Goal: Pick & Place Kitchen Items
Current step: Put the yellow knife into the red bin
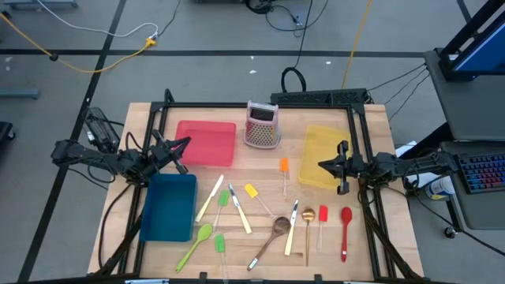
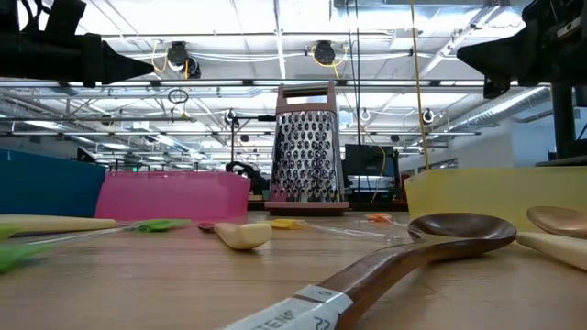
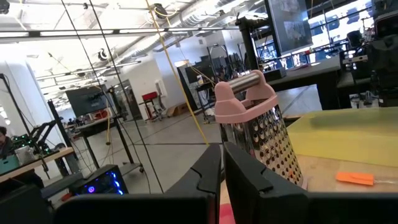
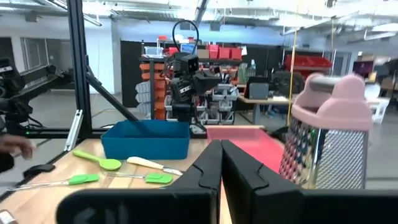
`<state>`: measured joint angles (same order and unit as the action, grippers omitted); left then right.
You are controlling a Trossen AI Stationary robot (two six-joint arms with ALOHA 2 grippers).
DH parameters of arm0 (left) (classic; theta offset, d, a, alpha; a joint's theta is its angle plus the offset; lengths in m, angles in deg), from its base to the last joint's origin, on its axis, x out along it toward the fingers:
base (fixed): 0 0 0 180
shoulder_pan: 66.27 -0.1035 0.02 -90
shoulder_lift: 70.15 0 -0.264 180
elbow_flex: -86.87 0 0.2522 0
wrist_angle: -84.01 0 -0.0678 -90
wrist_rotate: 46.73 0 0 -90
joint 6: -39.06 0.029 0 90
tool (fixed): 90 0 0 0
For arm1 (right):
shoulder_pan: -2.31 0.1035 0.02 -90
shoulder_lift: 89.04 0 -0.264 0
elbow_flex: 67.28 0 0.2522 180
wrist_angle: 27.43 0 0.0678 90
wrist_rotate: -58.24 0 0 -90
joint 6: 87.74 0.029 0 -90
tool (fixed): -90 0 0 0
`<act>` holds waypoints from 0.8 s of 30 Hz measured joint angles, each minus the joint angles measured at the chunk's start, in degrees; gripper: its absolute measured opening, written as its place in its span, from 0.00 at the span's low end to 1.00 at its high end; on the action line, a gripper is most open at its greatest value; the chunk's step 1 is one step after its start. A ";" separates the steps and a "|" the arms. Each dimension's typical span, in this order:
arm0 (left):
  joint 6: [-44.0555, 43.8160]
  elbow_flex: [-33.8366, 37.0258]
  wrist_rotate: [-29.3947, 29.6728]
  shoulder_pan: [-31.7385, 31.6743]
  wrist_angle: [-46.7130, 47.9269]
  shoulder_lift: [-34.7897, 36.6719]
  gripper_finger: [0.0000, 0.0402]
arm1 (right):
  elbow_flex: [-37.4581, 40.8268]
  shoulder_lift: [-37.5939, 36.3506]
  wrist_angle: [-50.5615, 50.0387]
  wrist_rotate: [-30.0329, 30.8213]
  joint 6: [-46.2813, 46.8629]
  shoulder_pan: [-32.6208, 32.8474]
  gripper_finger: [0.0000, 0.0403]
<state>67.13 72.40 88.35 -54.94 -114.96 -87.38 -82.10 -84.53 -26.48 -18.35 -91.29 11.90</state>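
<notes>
The utensils lie flat on the wooden table's near half: cream-handled knives (image 1: 209, 197) (image 1: 239, 210) (image 1: 292, 229), green spatulas (image 1: 223, 199) (image 1: 220, 244), a green spoon (image 1: 195, 244), a yellow spatula (image 1: 252, 192), an orange spatula (image 1: 284, 167), a wooden spoon (image 1: 272, 237) (image 2: 459, 229), a gold spoon (image 1: 308, 214), a red spatula (image 1: 323, 213) and a red spoon (image 1: 346, 222). My left gripper (image 1: 186, 143) (image 3: 222, 163) hovers shut over the red tray's left end. My right gripper (image 1: 322, 165) (image 4: 221, 158) hovers shut over the yellow tray. Neither holds anything.
A red tray (image 1: 207, 142), a blue bin (image 1: 170, 207) and a yellow tray (image 1: 322, 150) stand around the utensils. A pink-topped metal grater (image 1: 263, 125) (image 2: 307, 142) stands upright at the far middle. A dark frame (image 1: 260, 105) borders the table. Bare wood shows between the trays.
</notes>
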 joint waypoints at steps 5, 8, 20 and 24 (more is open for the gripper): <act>0.00 0.00 0.00 0.01 -0.02 0.00 0.06 | 0.00 0.00 1.48 -0.19 6.52 0.07 0.01; 0.00 0.00 0.00 0.04 -0.02 0.00 0.06 | 0.00 0.02 2.10 1.19 2.74 0.02 0.01; -0.39 0.01 -0.02 0.04 -0.04 0.00 0.06 | 0.02 0.00 16.88 1.57 -19.35 0.00 0.01; -4.22 0.00 -0.04 0.02 -0.07 0.00 0.06 | 0.02 0.00 19.73 1.55 -24.99 0.00 0.01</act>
<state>62.92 72.40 88.30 -54.92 -115.03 -87.38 -82.08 -84.53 -6.76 -16.80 -116.28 11.90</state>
